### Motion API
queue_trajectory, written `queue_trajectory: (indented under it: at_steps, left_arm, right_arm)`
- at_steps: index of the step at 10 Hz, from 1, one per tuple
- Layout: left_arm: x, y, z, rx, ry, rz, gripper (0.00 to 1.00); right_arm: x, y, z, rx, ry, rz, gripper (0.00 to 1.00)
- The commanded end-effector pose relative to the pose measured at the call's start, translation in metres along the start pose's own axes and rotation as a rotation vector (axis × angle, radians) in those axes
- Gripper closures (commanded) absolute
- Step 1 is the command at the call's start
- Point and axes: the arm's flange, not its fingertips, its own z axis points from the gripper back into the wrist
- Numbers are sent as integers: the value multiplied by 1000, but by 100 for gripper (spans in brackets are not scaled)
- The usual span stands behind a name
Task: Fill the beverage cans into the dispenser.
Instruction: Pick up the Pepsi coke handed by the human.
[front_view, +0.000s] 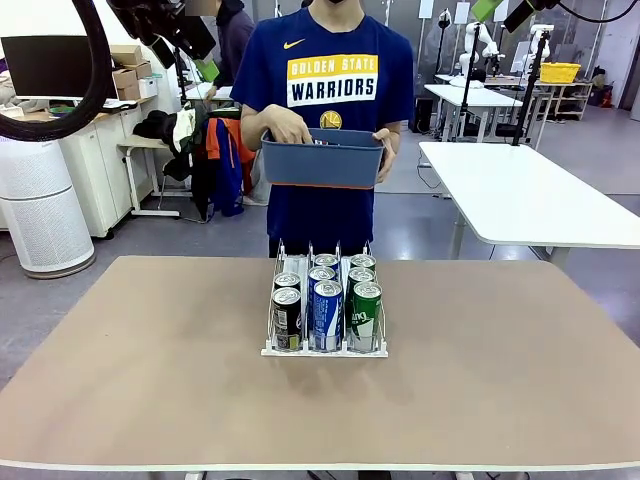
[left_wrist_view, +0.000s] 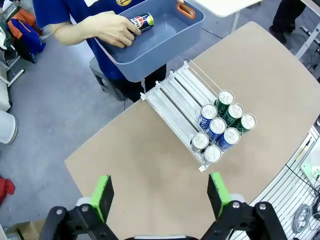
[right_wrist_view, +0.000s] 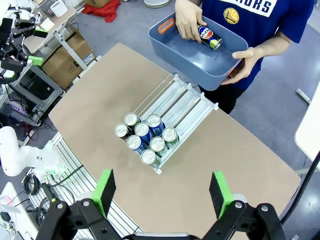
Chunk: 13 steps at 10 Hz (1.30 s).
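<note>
Filling is under way: eight beverage cans stand in the dispenser, mid-worktop. At twelve o'clock, the person's hand grips another can in the bin. The left end effector and right end effector hang released; the next move probably calls for lane-loading that can.

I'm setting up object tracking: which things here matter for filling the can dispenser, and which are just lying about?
For the job: dispenser; cans in its lanes; loose can in the bin the person holds.
Lying about: yellow crate; cardboard boxes; clothes; white side table.
</note>
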Motion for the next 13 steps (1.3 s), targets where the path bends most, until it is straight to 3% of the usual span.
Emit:
queue_trajectory:
  at_steps: [1, 13]
  left_arm:
    - [-1, 0, -1, 2, -1, -1, 0]
    - [-1, 0, -1, 2, -1, -1, 0]
  right_arm:
    - [-1, 0, 0, 0, 0, 0, 0]
    - [-1, 0, 0, 0, 0, 0, 0]
